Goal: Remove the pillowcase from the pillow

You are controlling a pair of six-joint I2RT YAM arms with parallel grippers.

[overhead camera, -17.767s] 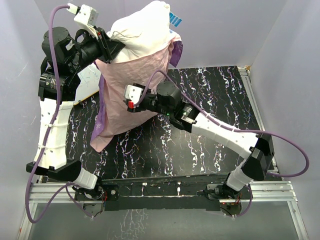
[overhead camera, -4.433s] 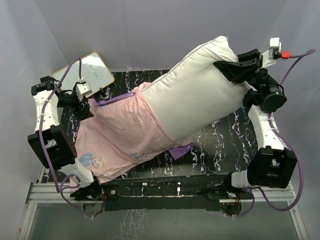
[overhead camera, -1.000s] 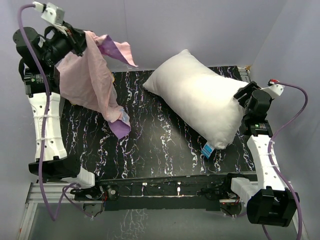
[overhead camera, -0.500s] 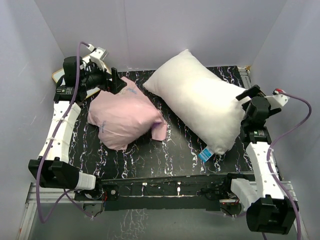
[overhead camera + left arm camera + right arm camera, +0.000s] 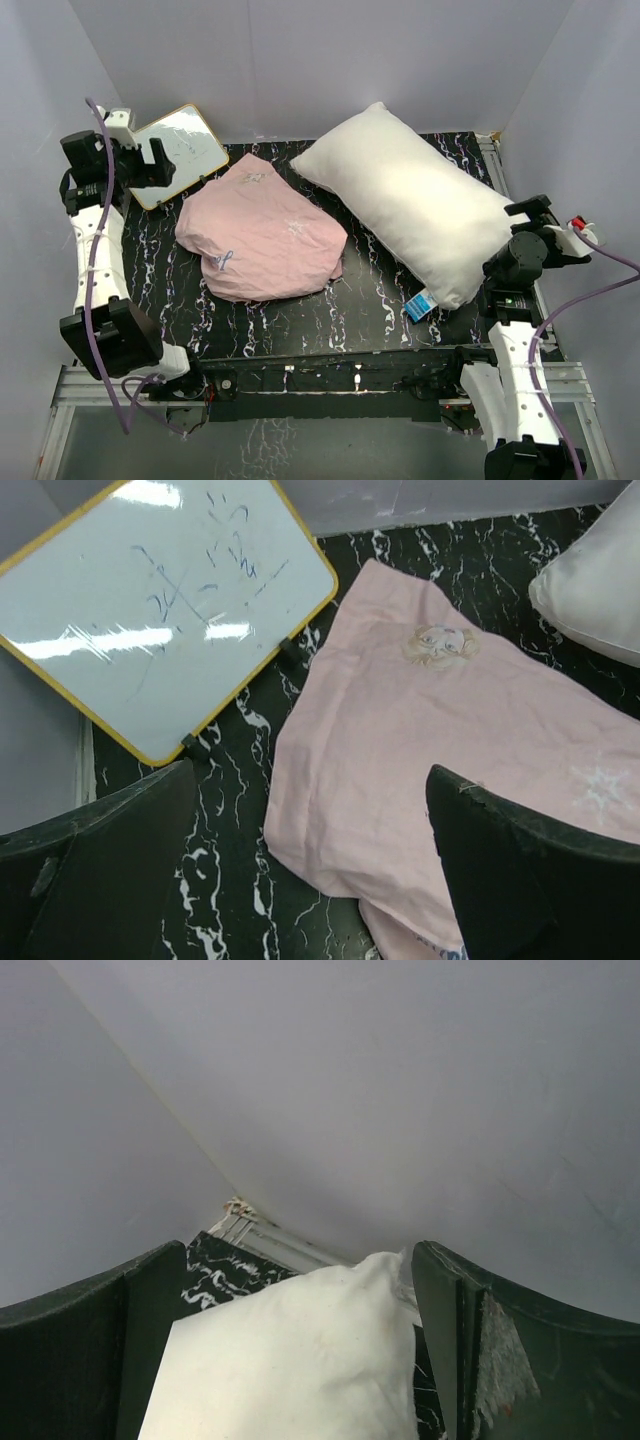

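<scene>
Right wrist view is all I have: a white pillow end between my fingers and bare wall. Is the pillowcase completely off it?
Observer: Yes. The pillowcase lies crumpled on the table, pale pink side out, to the left of the bare pillow.
Operator: Is the left gripper holding it?
Observer: No. The left gripper is open above the pillowcase's left edge, with nothing between its fingers.
Operator: Anything else over there?
Observer: A yellow-framed whiteboard sits at the far left corner, just beyond the pillowcase.
</scene>
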